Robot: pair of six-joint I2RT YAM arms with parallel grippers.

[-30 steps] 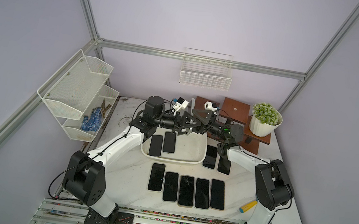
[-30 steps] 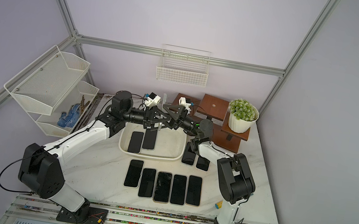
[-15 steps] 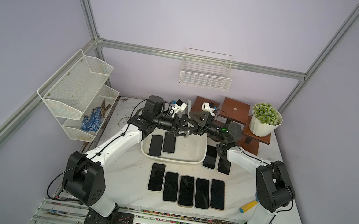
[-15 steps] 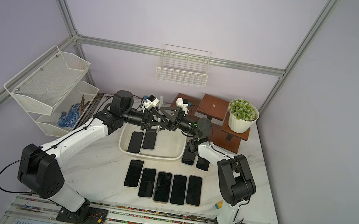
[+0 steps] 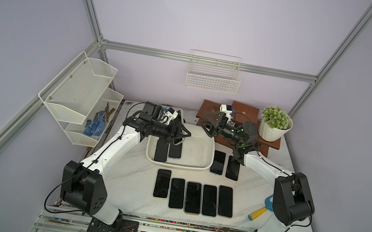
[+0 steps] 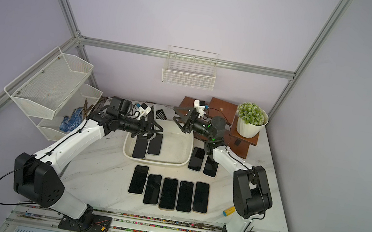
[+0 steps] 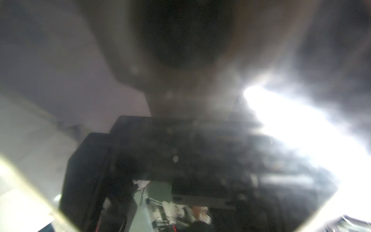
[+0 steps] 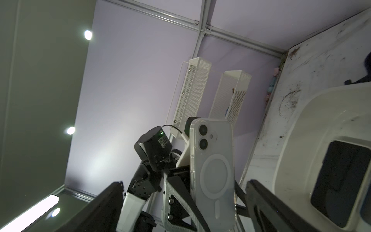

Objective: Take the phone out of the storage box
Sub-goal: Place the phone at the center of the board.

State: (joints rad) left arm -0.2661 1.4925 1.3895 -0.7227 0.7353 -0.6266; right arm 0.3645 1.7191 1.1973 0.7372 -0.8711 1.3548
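— What changed?
— Your right gripper (image 5: 204,121) has drawn back toward the stand (image 5: 210,107), fingers spread wide. Your left gripper (image 5: 179,136) pinches the phone (image 8: 212,170) upright over the box's (image 5: 210,151) far left corner.
— Room?
— The box's right half lies bare; two phones (image 5: 161,153) sit along its left wall.

I'm seeing both top views looking down on the whole table (image 5: 132,184); left wrist's blurring close-up; right wrist's facing the left arm (image 8: 152,148) and storage box (image 8: 297,128).

Smooth plastic storage box (image 5: 196,149), glossy clear-cased phone (image 8: 212,170), wooden stand (image 5: 251,109)
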